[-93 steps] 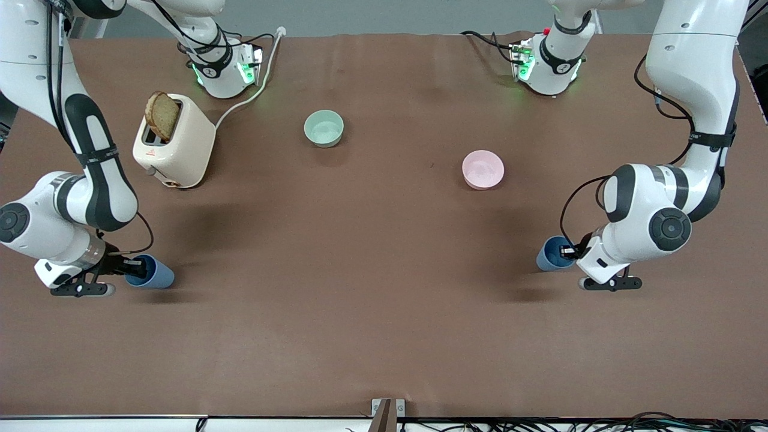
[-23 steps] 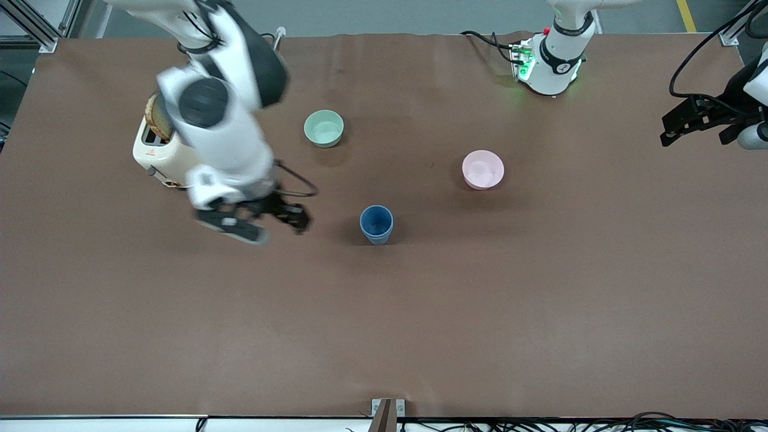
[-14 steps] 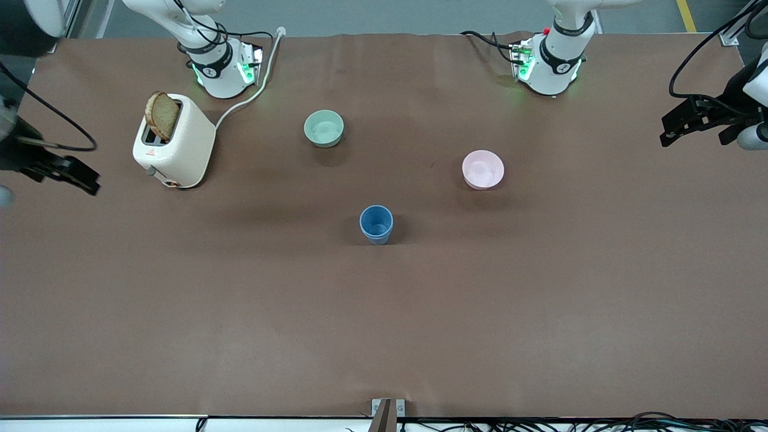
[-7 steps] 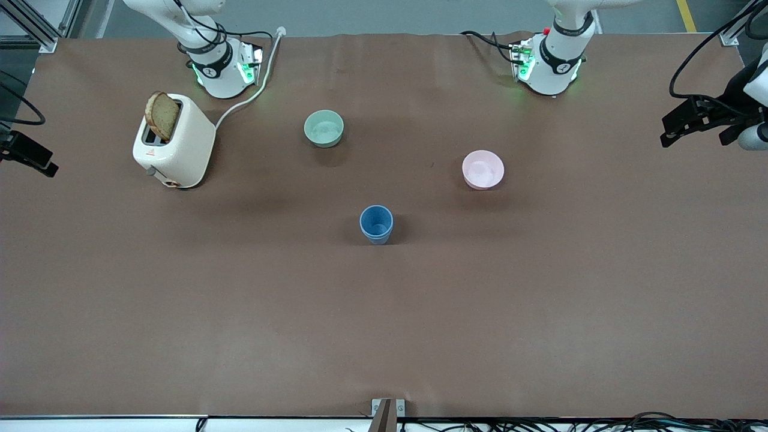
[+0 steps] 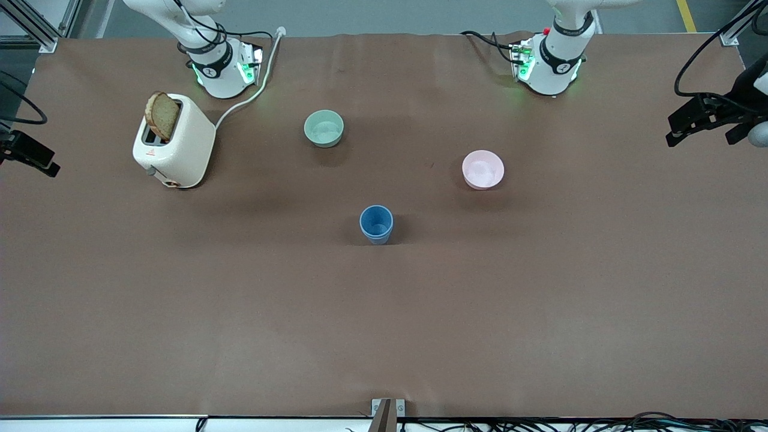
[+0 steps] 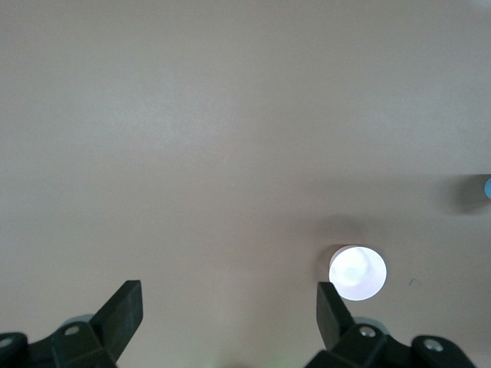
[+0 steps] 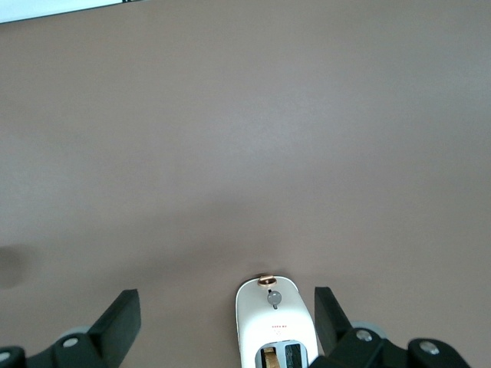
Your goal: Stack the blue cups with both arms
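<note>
The blue cups (image 5: 376,224) stand upright in the middle of the table as one stack, one inside the other, with a second rim showing low on the side. No gripper touches them. My left gripper (image 5: 690,123) hangs open and empty over the table edge at the left arm's end. In the left wrist view (image 6: 228,307) its fingers stand wide apart, and a sliver of the blue stack (image 6: 487,186) shows at the frame's edge. My right gripper (image 5: 36,159) is open and empty over the edge at the right arm's end; the right wrist view (image 7: 227,314) shows its fingers wide apart.
A cream toaster (image 5: 174,141) with a slice of bread stands near the right arm's base and also shows in the right wrist view (image 7: 276,322). A pale green bowl (image 5: 324,128) and a pink bowl (image 5: 483,169) sit farther from the front camera than the stack. The pink bowl also shows in the left wrist view (image 6: 357,272).
Each gripper earlier held a blue cup near its own end of the table. The cups now stand stacked in the middle. Both arms have drawn back to the edges, and the left gripper shifted slightly outward.
</note>
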